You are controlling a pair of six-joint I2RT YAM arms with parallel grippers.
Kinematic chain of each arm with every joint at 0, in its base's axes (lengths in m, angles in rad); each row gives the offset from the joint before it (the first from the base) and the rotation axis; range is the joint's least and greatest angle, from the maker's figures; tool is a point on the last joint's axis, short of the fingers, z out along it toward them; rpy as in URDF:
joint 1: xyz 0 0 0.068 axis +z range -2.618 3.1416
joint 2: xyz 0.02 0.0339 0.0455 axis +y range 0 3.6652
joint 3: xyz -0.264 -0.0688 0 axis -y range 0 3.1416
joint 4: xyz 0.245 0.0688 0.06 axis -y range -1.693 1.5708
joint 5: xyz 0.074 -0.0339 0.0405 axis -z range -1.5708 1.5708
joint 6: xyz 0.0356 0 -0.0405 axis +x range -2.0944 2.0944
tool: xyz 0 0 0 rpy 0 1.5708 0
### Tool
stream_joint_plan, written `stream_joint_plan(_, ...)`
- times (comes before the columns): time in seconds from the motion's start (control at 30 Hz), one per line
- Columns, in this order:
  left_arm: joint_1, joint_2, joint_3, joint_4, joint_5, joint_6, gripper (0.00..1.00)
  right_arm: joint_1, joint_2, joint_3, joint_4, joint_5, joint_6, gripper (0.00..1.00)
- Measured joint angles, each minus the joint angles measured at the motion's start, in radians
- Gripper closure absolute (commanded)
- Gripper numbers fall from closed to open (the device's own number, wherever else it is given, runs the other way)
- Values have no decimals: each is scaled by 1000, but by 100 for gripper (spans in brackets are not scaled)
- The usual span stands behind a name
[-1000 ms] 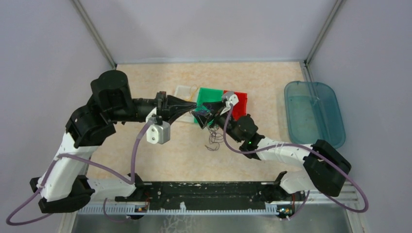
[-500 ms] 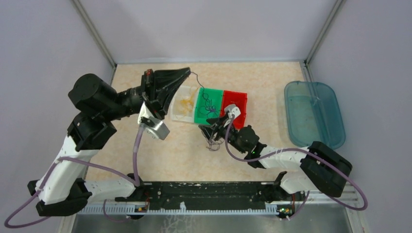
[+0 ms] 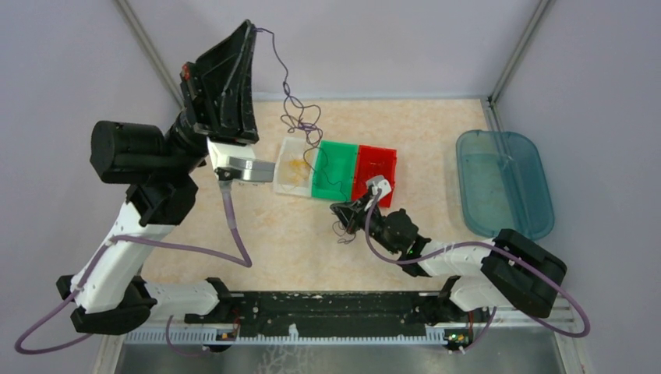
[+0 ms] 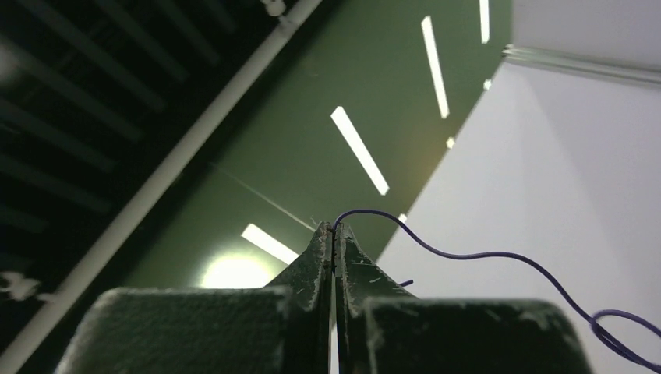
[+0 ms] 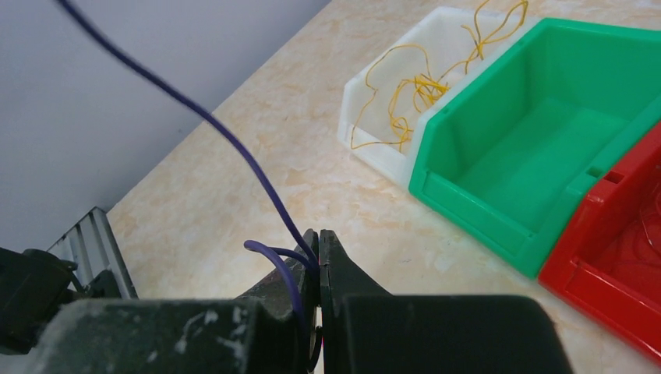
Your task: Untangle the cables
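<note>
My left gripper [image 3: 251, 25] is raised high at the back left, shut on the end of a dark purple cable [image 3: 290, 100]. That cable [image 4: 468, 255] hangs down in loose loops, crosses the green bin [image 3: 341, 156] and runs to my right gripper [image 3: 337, 210]. The right gripper [image 5: 318, 238] is low over the table in front of the bins, shut on the same purple cable [image 5: 218, 128], with a short loop sticking out beside its fingers. A small dark tangle [image 3: 341, 231] lies on the table under it. Yellow-orange cables [image 5: 405, 93] lie in the white bin [image 3: 292, 181].
Three bins stand side by side mid-table: white, green [image 5: 538, 132] and red [image 3: 378, 165]. A teal tray [image 3: 503, 183] sits at the right edge. Grey walls close the left, right and back sides.
The left arm swung up and back, drawing the purple cable into a long hanging strand. The right gripper drew back towards the near side and shut on the cable.
</note>
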State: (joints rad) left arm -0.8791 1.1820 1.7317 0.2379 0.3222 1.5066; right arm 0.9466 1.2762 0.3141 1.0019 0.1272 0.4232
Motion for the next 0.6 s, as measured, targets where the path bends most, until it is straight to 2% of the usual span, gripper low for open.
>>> stream_joint_plan(0.1, 0, 15, 35, 75, 0, 34, 100, 0, 0, 0, -30, 21, 8, 100)
stream_joint_plan(0.2, 0, 73, 133, 156, 1, 68, 100, 0, 13, 1, -78, 48, 21, 100)
stream_joint_plan(0.43, 0, 286, 602, 169, -11, 116, 100, 0, 62, 0, -148, 98, 53, 100)
stream_joint_plan(0.5, 0, 268, 608, 146, -20, 115, 100, 1, 62, 0, -151, 101, 51, 100)
stream_joint_plan(0.6, 0, 175, 506, 52, -27, 77, 100, 7, 62, 2, -159, 86, 36, 78)
